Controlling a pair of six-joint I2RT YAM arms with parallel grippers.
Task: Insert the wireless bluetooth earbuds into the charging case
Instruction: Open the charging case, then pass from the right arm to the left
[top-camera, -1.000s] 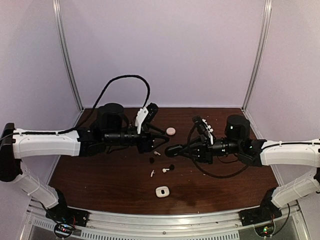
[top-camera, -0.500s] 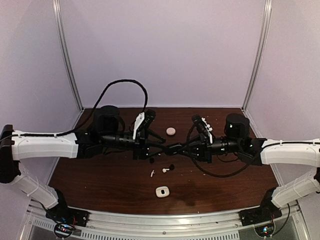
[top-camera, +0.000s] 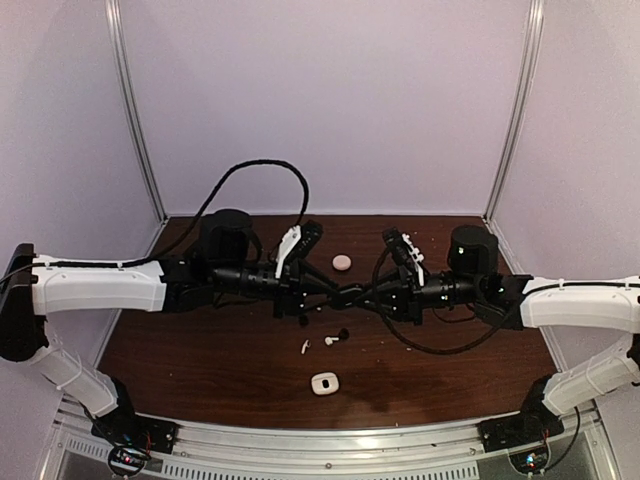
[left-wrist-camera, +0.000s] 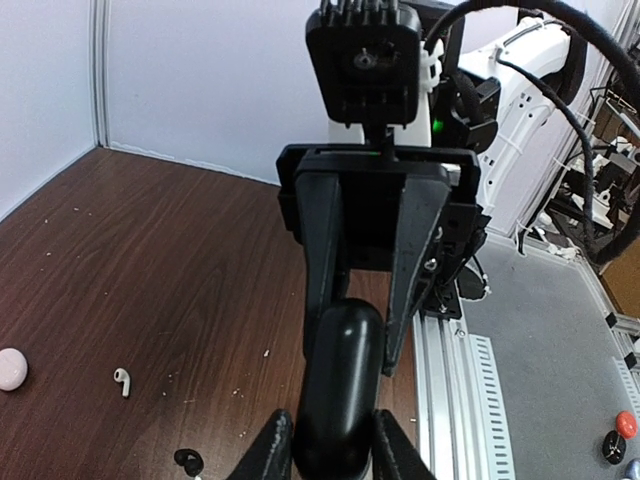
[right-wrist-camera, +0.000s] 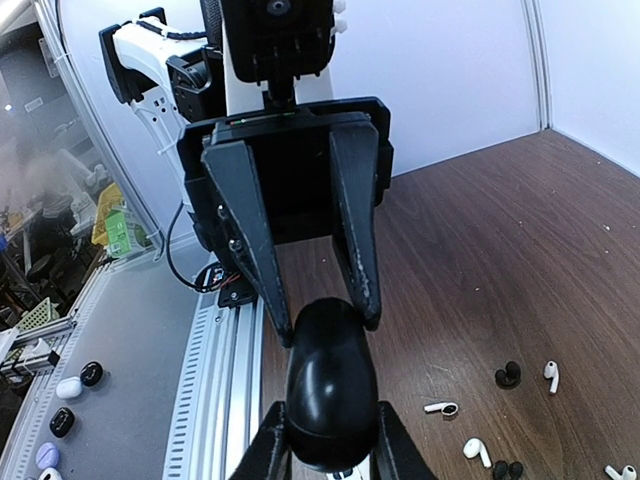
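Note:
A black charging case (top-camera: 346, 297) hangs above the table's middle, held end to end between both arms. My right gripper (right-wrist-camera: 326, 440) is shut on one end of the case (right-wrist-camera: 330, 395). My left gripper (left-wrist-camera: 333, 445) has its fingers pressed against both sides of the other end of the case (left-wrist-camera: 340, 390). Earbuds lie loose on the table below: white stemmed ones (top-camera: 305, 347) (top-camera: 330, 341) and small black ones (top-camera: 343, 333) (top-camera: 303, 321). The right wrist view shows white earbuds (right-wrist-camera: 440, 407) (right-wrist-camera: 477, 449) and a black earbud (right-wrist-camera: 508, 375). Whether the case lid is open is hidden.
A white case (top-camera: 323, 383) sits near the front edge and a pink round case (top-camera: 342, 262) toward the back. Black cables (top-camera: 440, 345) loop by the right arm. An aluminium rail (top-camera: 330, 440) borders the near edge, and walls enclose three sides.
My left gripper has shifted slightly at the case held by the right gripper, and its fingers have narrowed onto it. The right arm has barely moved.

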